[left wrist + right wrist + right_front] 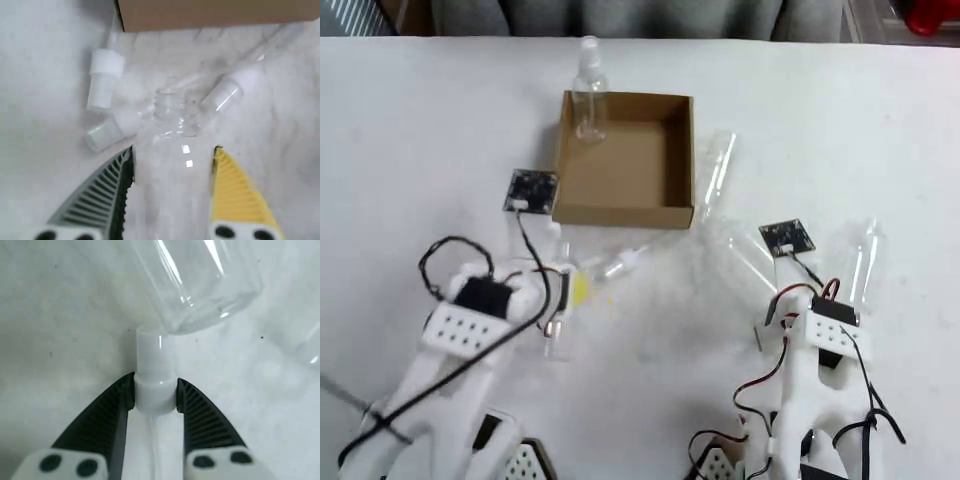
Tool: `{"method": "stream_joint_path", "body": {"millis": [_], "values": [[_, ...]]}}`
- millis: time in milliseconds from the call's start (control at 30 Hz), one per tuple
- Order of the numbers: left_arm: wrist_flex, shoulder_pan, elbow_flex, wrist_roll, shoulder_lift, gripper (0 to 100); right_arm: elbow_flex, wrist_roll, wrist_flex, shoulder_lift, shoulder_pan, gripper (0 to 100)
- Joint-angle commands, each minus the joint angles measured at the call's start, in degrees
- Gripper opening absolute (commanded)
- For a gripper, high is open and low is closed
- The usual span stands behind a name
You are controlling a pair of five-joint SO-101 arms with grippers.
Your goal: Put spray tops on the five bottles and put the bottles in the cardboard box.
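Note:
In the left wrist view my left gripper (172, 152), with a grey and a yellow finger, is shut on a clear uncapped bottle (175, 125) lying on the white table, neck toward the cardboard box (215, 12). Three white spray tops (102, 82) (107, 131) (225, 92) lie around the neck. My right gripper (155, 385) is shut on a white spray top (156, 375), whose tube runs back between the fingers; a clear bottle's base (200, 285) lies just beyond it. In the high view one capped bottle (588, 90) stands in the box (670, 160).
Clear uncapped bottles lie right of the box (717, 170), before the right arm (745, 255) and at the far right (860, 262). A spray top with its tube (620, 265) lies in front of the box. The table's far edge (640, 38) runs behind the box.

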Motion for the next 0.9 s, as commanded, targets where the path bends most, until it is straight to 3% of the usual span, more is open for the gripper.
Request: {"method": "stream_joint_path", "body": {"millis": [0,333,667,867], "values": [[-3.6,-0.7,0.3,-0.2,-8.9,2,-0.2,0.3,-0.7,-0.7,-0.3,1.5],[-17.2,-0.2,5.5,-0.4,-35.3,2,0.7,0.3,-0.7,-1.3,-0.3,1.5],[-29.9,-0.6,22.9,-0.6,-58.9,2,0.9,0.3,-0.6,-1.3,-0.3,1.5],[-36.1,-0.6,28.5,-0.6,-59.3,2,0.9,0.3,-0.6,-1.3,-0.3,1.5]]}}
